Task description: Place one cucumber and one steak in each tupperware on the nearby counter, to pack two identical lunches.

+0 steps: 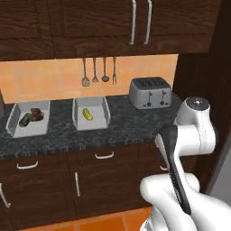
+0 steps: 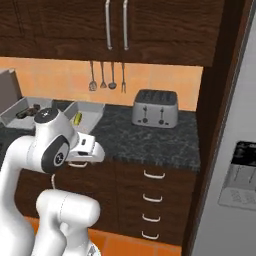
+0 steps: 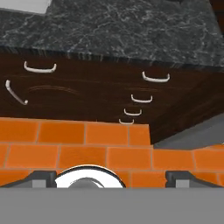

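Two light grey tupperware trays stand on the black marbled counter (image 1: 131, 122). In the left tupperware (image 1: 34, 129) a dark green cucumber (image 1: 25, 120) lies beside a dark brown steak (image 1: 37, 113). A single yellow-green cucumber (image 1: 87, 114) rests in the right tupperware (image 1: 93, 125). From the right base view the same trays sit at the far left (image 2: 11, 116) and just beside it (image 2: 93, 112), the pale cucumber (image 2: 77, 118) inside the nearer one. My gripper (image 3: 111, 179) is open and holds nothing. It hangs off the counter's front, facing the drawers and the floor.
A silver four-slot toaster (image 1: 150, 92) stands on the counter right of the trays. Utensils (image 1: 95, 72) hang on the orange backsplash. Dark drawers with silver handles (image 3: 155, 79) run below the worktop. A grey fridge (image 2: 235, 165) closes off the right side. Orange floor tiles (image 3: 100, 153) lie under the hand.
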